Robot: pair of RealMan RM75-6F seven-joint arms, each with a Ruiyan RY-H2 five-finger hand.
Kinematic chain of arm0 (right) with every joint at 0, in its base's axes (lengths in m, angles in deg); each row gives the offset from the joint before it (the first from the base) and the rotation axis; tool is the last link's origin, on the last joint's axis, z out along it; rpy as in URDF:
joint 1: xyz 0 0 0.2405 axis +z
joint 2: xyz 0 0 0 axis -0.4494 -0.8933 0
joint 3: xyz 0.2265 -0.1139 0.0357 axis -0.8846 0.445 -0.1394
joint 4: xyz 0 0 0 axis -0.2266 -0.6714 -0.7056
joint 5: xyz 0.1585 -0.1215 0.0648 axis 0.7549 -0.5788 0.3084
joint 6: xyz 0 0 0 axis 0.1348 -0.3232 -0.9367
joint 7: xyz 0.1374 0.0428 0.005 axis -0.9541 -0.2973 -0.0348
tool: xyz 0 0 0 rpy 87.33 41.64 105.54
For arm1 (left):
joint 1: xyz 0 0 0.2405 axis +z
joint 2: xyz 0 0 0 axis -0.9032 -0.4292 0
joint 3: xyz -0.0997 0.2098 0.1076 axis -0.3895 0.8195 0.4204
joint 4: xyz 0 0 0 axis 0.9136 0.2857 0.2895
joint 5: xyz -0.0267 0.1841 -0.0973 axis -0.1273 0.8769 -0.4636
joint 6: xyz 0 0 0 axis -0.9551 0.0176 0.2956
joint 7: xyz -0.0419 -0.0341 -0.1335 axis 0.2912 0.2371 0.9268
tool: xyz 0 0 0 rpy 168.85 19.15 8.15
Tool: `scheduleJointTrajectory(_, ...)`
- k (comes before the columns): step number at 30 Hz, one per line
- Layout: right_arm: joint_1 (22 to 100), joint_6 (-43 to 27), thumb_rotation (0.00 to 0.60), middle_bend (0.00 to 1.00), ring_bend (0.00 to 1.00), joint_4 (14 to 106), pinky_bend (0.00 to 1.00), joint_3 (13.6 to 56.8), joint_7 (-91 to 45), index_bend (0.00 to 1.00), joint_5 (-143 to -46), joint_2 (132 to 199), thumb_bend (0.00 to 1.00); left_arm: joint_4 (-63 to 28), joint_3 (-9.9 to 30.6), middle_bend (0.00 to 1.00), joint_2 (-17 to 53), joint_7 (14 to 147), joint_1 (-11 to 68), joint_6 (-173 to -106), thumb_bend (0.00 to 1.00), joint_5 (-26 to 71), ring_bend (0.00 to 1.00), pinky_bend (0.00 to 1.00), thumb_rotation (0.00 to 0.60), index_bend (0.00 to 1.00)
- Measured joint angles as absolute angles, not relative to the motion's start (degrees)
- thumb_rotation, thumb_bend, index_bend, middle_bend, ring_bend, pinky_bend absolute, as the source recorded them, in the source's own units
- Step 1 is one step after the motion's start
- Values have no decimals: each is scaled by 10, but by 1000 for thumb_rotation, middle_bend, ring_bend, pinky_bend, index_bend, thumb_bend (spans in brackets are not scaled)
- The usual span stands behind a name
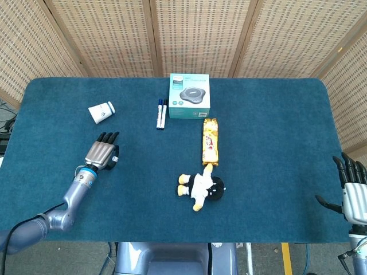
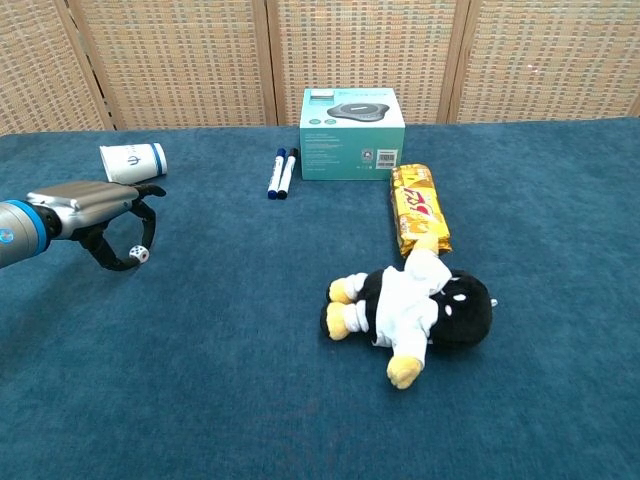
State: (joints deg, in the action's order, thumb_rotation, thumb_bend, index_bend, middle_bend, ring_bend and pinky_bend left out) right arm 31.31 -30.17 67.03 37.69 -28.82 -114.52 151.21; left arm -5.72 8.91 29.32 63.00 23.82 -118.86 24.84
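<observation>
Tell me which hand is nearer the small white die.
Left. The left hand arches right over the die, fingers curled around it. The right hand sits at the table's far opposite edge.

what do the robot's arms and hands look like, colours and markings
The left hand has a silver-grey metallic back, black fingers and a bright blue ring at the wrist, on a rounded grey arm. The right hand shows a pale grey-white back and black fingers; its arm is barely visible.
</observation>
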Motion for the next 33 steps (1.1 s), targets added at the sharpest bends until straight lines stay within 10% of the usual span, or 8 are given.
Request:
scheduleJointTrajectory(14,311,-306,600,0,0,674,0,377,-293,0,-1147,1508,0,-271,52,0,177,637,251,-1286,377,276,0,0,600,556)
scheduleJointTrajectory(20,310,-308,600,0,0,676,0,379,-293,0,-1150,1507,0,-400,32,0,102,605,261,-1325,320,264,0,0,600,22)
scheduleJointTrajectory(33,310,-306,600,0,0,676,0,379,-295,0,-1149,1506,0,-474,30,0,48,594,278,-1368,140,230,0,0,600,0)
